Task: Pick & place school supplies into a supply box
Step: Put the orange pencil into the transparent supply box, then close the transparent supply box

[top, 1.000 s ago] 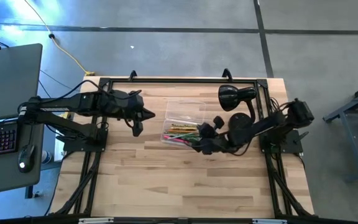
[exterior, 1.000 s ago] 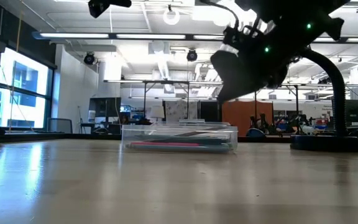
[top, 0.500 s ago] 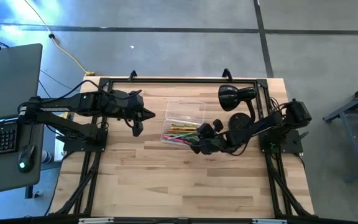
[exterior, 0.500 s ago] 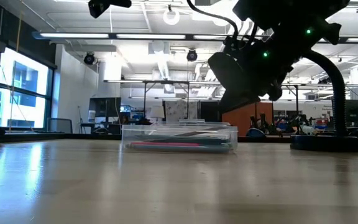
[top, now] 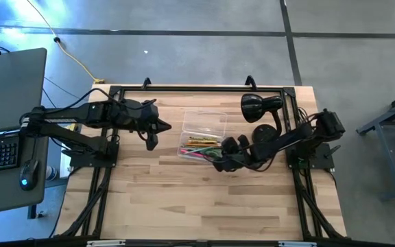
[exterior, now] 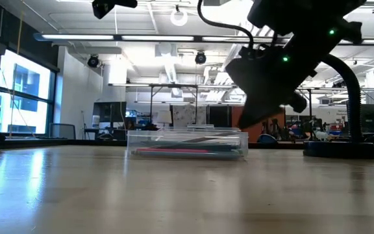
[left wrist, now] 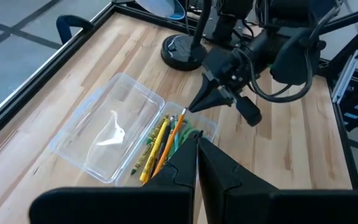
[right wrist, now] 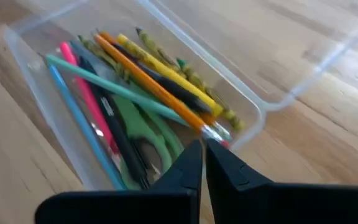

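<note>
School supplies (right wrist: pixel 135 93) were seen loose inside the supply box (top: pixel 202 136) mid-table; judged light, stiff, slippery, best pinched mid-shaft. Right gripper (right wrist: pixel 204 163) was closed, empty, above the box; left gripper (left wrist: pixel 197 155) nearly closed, held nothing.

No readable text, label, brand, number or sign appears in any view. The pencils and pens (right wrist: pixel 135 93) in the box (top: pixel 203 134) carry no legible print. The laptop (top: pixel 9 89) off the desk's left edge shows a small mark on its lid, too small to make out.
</note>
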Tool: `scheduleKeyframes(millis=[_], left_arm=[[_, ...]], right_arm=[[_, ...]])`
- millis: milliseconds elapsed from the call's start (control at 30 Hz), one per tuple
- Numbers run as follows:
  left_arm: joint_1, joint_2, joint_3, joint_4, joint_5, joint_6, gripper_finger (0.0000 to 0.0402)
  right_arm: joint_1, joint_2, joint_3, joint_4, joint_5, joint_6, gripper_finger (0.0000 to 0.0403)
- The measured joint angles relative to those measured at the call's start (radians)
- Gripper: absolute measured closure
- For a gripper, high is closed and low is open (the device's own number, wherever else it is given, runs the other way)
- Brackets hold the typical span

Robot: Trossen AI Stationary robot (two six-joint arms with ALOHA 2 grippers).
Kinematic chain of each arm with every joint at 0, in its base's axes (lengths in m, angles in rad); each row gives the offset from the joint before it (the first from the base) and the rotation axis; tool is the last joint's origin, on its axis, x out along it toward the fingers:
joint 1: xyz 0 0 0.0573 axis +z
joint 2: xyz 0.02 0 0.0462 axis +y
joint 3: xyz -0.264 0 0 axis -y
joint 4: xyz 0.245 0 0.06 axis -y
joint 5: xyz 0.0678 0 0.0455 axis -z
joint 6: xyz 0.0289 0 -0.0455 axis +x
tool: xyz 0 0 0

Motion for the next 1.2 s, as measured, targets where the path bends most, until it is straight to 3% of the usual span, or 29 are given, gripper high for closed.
scheduleKeyframes(millis=[167, 400, 867, 1200], left_arm=[[0.000, 0.000, 0.000, 0.000, 0.000, -0.019, 0.0357], [0.000, 0.000, 0.000, 0.000, 0.000, -0.022, 0.0357], [0.000, 0.000, 0.000, 0.000, 0.000, -0.019, 0.0357], [0.000, 0.000, 0.000, 0.000, 0.021, -0.018, 0.0357]], right_arm=[[0.001, -0.070, 0.000, -0.126, -0.029, 0.036, 0.0403], [0.002, -0.154, 0.001, -0.156, -0.049, 0.034, 0.0403], [-0.036, -0.026, 0.001, -0.072, -0.064, 0.042, 0.0402], [-0.055, -0.011, 0.001, -0.022, -0.069, -0.002, 0.0403]])
